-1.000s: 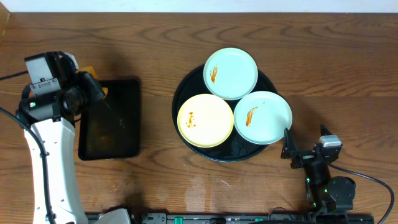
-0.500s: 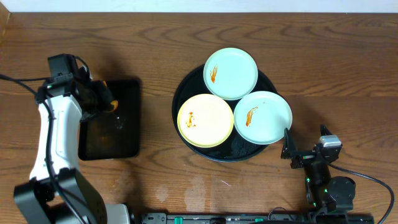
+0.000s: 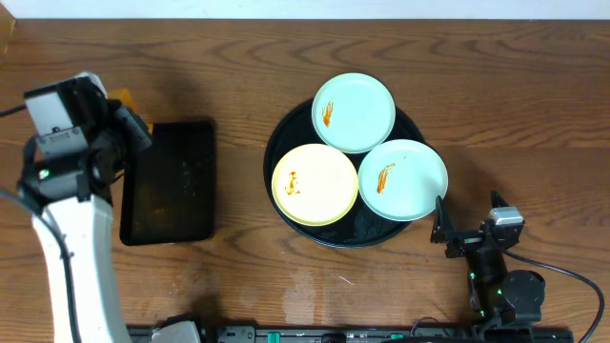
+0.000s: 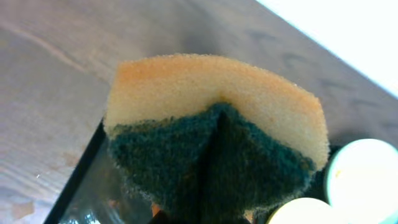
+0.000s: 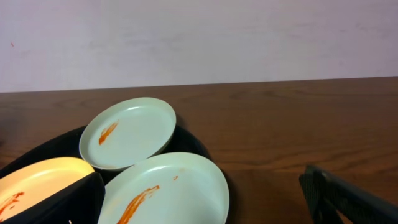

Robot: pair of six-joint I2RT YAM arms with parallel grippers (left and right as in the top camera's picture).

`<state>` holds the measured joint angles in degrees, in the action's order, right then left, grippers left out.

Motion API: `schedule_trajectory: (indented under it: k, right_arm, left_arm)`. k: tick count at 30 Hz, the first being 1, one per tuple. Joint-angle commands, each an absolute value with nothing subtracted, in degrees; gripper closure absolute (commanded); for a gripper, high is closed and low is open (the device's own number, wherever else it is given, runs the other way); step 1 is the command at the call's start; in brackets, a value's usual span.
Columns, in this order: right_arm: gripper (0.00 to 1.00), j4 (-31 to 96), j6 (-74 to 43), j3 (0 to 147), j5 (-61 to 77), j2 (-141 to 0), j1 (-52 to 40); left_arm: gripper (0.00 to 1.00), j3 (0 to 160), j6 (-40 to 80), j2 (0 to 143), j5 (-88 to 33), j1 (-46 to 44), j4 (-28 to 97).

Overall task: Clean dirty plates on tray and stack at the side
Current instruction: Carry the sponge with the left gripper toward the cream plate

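Three plates lie on the round black tray (image 3: 277, 143): a mint-blue plate (image 3: 354, 112) at the back, a pale yellow plate (image 3: 315, 184) at the front left, a second mint-blue plate (image 3: 402, 179) at the front right. Each has an orange-brown smear. My left gripper (image 3: 124, 116) is shut on a sponge (image 4: 214, 124), yellow foam above dark green scrub, near the far left corner of the rectangular tray. My right gripper (image 5: 205, 205) is open and empty, held well above the table beside the near mint-blue plate (image 5: 168, 190); the round tray's rim (image 5: 208, 152) lies behind that plate.
A smaller rectangular black tray (image 3: 172, 181), wet and glossy, lies left of the round tray. Bare brown wood-grain tabletop (image 3: 515, 105) surrounds both trays. The right arm's base (image 3: 505, 291) sits at the front right edge.
The left gripper dipped with the sponge over the rectangular tray half a second ago. It has now risen and moved back to the tray's far left corner. The right arm and plates have not moved.
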<state>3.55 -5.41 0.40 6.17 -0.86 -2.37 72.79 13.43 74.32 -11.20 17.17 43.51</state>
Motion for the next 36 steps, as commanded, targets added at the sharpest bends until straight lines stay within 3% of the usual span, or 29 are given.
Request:
schedule_trajectory:
  k: [1, 6, 11, 20, 36]
  right_arm:
    - [0.01, 3.73, -4.82, 0.32, 6.26, -0.75, -1.8]
    - [0.01, 3.73, -4.82, 0.32, 6.26, -0.75, -1.8]
    - [0.01, 3.7, -4.82, 0.32, 6.26, -0.75, -1.8]
    - [0.01, 3.73, -4.82, 0.32, 6.26, -0.75, -1.8]
    - [0.01, 3.7, -4.82, 0.32, 6.26, -0.75, -1.8]
  left_arm:
    - [0.93, 67.22, 12.95, 81.73, -8.32, 17.39, 42.39]
    - [0.93, 66.76, 12.86, 89.58, -13.19, 17.41, 43.64]
    - [0.93, 70.04, 12.86, 86.61, -20.18, 17.39, 44.27]
    - [0.93, 71.79, 12.71, 74.87, -14.35, 17.39, 43.18]
    - [0.92, 69.23, 13.98, 84.73, -14.5, 17.39, 46.3]
